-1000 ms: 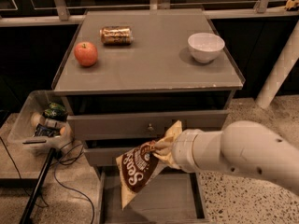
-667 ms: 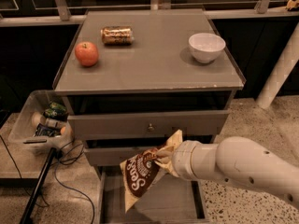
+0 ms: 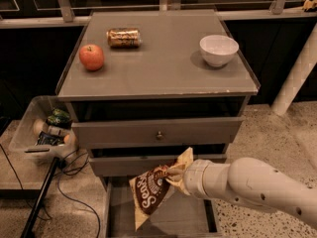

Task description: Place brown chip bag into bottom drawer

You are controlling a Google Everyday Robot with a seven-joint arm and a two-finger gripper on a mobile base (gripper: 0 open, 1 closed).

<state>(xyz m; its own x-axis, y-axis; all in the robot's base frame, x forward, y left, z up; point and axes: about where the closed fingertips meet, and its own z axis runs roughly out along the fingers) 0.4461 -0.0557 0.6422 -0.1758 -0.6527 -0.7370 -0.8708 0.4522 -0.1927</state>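
The brown chip bag (image 3: 154, 191), dark brown with white lettering and tan ends, hangs tilted in front of the cabinet. My gripper (image 3: 176, 175) is shut on its upper tan end, at the tip of my white arm, which reaches in from the lower right. The bag hangs over the pulled-out bottom drawer (image 3: 119, 217), a shallow grey tray, and does not rest on its floor. The bag and arm hide much of the drawer.
On the cabinet top sit a red apple (image 3: 92, 57), a gold can (image 3: 124, 37) lying on its side and a white bowl (image 3: 218, 50). The upper drawer's knob (image 3: 159, 135) faces me. A clear bin (image 3: 37, 133) of items and cables sit on the floor at left.
My arm has lowered, carrying the bag down toward the open bottom drawer. The grip on the bag's end is unchanged.
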